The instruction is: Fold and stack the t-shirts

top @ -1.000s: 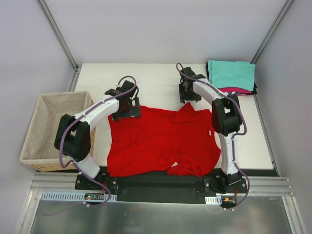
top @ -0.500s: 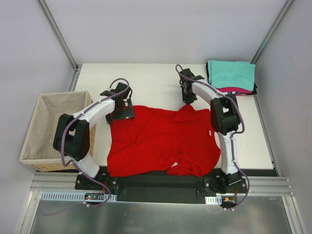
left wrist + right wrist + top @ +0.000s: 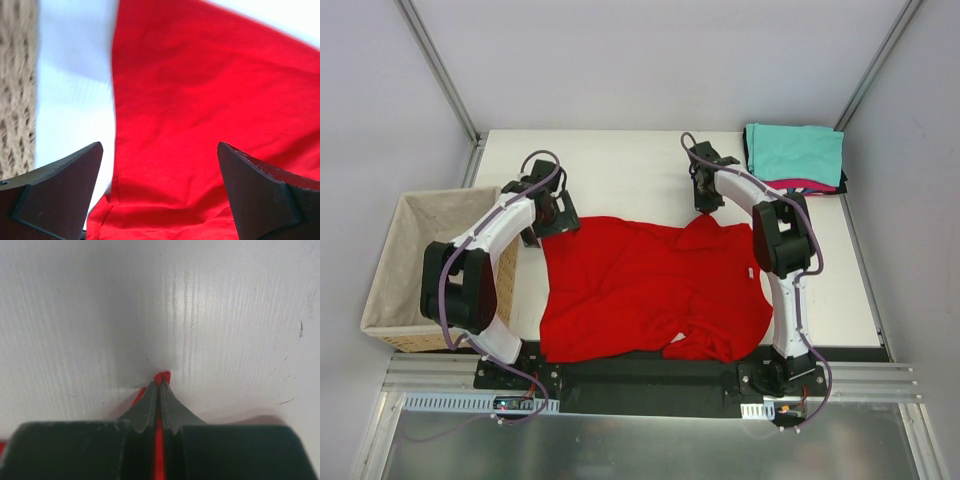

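A bright red t-shirt [image 3: 650,290] lies crumpled and spread across the middle of the table. My right gripper [image 3: 705,206] is at its far edge, shut on a pinch of red cloth [image 3: 162,376] that pokes out past the closed fingertips [image 3: 160,386]. My left gripper [image 3: 548,210] hovers over the shirt's far left corner, open wide with nothing between its fingers [image 3: 55,185]; red cloth [image 3: 200,90] fills that view below the jaws. Folded t-shirts are stacked at the back right: teal [image 3: 795,152] on top, magenta-pink [image 3: 800,184] and a black edge [image 3: 842,184] under it.
A wicker basket [image 3: 380,290] with beige lining stands at the table's left edge, close to the left arm; its weave [image 3: 17,90] shows in the left wrist view. White table [image 3: 620,170] stretches behind the shirt. Both arm bases sit at the near edge.
The right gripper has shut on the shirt's far edge. The left gripper, still open, has moved left toward the shirt's far left corner.
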`<state>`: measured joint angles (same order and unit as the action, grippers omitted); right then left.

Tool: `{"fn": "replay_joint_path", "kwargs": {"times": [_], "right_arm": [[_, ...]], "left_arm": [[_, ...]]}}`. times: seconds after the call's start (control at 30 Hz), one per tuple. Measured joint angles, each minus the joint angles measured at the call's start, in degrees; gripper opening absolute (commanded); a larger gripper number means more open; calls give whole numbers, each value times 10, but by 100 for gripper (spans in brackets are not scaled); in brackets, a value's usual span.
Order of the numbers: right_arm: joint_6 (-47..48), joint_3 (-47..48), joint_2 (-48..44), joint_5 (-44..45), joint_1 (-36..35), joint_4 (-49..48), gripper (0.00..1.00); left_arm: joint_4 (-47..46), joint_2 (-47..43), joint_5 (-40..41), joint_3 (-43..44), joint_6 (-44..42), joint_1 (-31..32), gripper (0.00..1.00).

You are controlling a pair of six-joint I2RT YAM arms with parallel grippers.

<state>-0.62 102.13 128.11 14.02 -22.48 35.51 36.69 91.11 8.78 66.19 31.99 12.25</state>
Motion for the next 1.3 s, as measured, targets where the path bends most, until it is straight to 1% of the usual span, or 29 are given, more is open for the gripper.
{"fn": "replay_joint_path", "kwargs": {"times": [0.1, 0.3, 0.43, 0.57, 0.67, 0.93, 1.1, 1.3], "right_arm": [[0, -7, -4, -1, 0, -7, 1], [0, -29, -17, -4, 0, -21, 1], [0, -41, -24, -6, 2, -28, 1], [0, -45, -27, -10, 2, -29, 1], [0, -45, -27, -13, 3, -30, 1], [0, -51, -30, -15, 3, -35, 1], [0, -55, -33, -15, 4, -37, 1], [0, -55, -33, -21, 5, -37, 1]], "left_arm": [[-4, 18, -7, 26, -6, -3, 98], [-18, 85, -11, 65, -12, -15, 96], [-17, 119, -14, 80, -8, -39, 95], [-17, 156, -21, 116, 5, -68, 94], [-12, 181, -26, 147, 28, -78, 93], [-8, 247, -45, 240, 107, -79, 88], [-3, 276, -52, 250, 146, -79, 88], [9, 281, -51, 250, 166, -83, 86]]}}
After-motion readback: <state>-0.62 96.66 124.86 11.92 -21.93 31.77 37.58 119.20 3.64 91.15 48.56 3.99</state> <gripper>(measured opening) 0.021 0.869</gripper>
